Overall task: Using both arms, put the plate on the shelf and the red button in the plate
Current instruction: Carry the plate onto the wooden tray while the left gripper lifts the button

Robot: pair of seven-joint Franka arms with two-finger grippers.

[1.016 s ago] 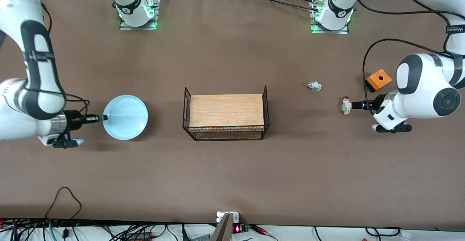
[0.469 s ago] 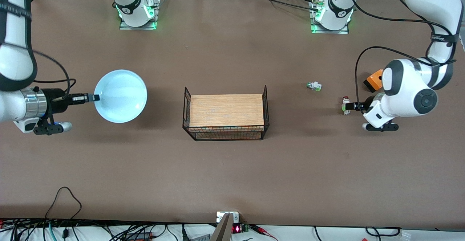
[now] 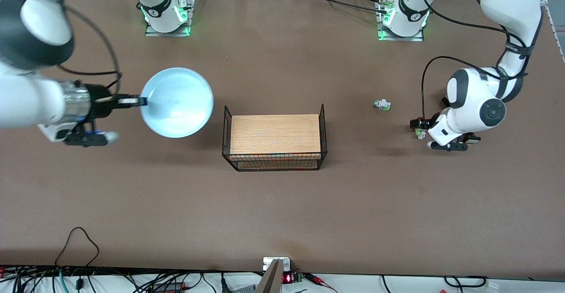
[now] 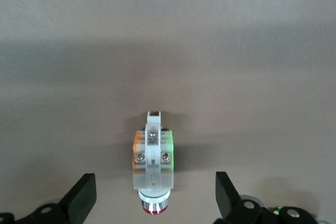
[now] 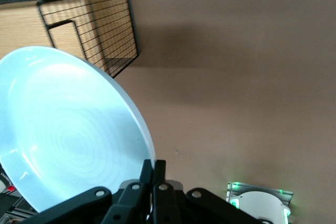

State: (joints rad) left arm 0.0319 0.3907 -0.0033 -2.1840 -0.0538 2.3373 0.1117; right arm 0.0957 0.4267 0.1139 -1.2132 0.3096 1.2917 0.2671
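The red button (image 4: 152, 169) lies on the brown counter (image 3: 282, 213) toward the left arm's end, and the left hand (image 3: 417, 125) sits low right at it with its fingers spread wide, one on each side of the white body and neither touching in the left wrist view. The button's long axis runs straight along the hand's reach, red cap pointing back into the hand, so closing across its narrow width looks like the next call. Whether the fingertips are down level with the body is hard to judge from here. A similar white piece with a green tip (image 3: 381, 104) lies farther from the front camera, well apart and out of the way. The wire rack with a wooden top (image 3: 275, 135) stands mid-counter. The right hand (image 3: 142, 101) is pinched shut on the rim of the light-blue plate (image 3: 176, 102), held in the air over the counter just beside the rack.
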